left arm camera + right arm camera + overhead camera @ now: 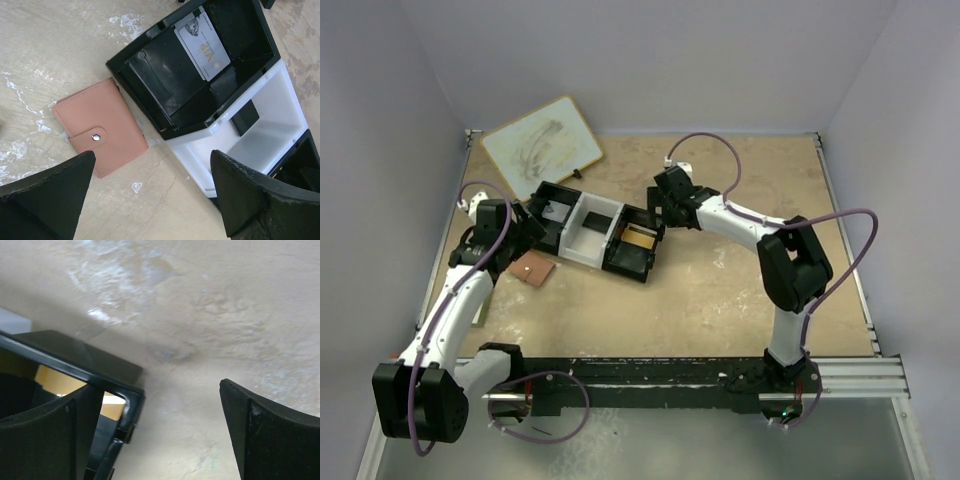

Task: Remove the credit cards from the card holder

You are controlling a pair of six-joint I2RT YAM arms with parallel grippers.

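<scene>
The card holder (100, 127) is a small reddish-brown wallet lying flat on the table, folded shut with its snap fastened; it also shows in the top view (532, 270). Whatever is inside it is hidden. A silver credit card (202, 45) lies in the near black compartment of the tray (150, 85). A dark card (245, 117) rests in the white compartment, and a tan card (50, 380) in the far black one. My left gripper (152, 165) hangs open above bare table between holder and tray. My right gripper (161, 390) is open, with one finger over the tray's right end.
The black-white-black tray (590, 232) sits mid-table, just right of the holder. A white board with a wooden rim (542, 148) lies at the back left. Walls close in the table on three sides. Bare tan surface (740, 290) stretches to the right of the tray.
</scene>
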